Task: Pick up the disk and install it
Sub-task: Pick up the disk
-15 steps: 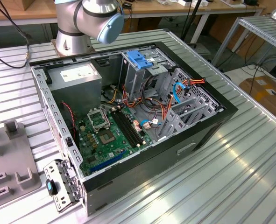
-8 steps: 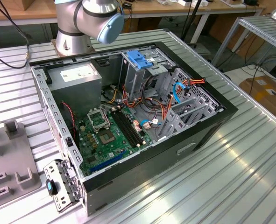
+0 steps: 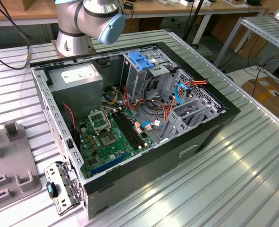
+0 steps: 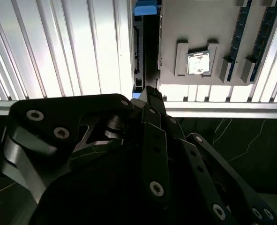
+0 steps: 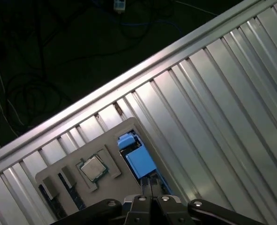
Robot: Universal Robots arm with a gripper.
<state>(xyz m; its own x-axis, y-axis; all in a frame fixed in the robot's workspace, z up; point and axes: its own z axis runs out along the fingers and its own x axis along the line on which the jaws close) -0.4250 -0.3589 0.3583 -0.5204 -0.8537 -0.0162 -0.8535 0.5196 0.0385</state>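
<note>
**Desk:** State of the gripper [image 5: 150,185]?

**Photographer:** Closed, black fingertips pressed together, poised over the disk [image 5: 139,161].

**Desk:** And the disk?

**Photographer:** Standing on edge in a slot at the corner of a grey fixture plate [image 5: 105,143], blue carrier uppermost. Seen in both wrist views.

**Desk:** Around it?

**Photographer:** Just beside, a processor [image 5: 92,168] seated in the plate. Farther along, memory sticks [image 4: 241,28] in their slots. Underneath, the ribbed aluminium table [image 5: 213,117].

**Desk:** Farther out?

**Photographer:** On the same table, an open computer case [image 3: 210,127] lying on its side. Inside, a blue handle piece [image 3: 141,60] atop the drive cage and a grey power supply [image 3: 78,78] toward the exterior view's left. Beyond the case, the arm's base [image 3: 73,42].
</note>
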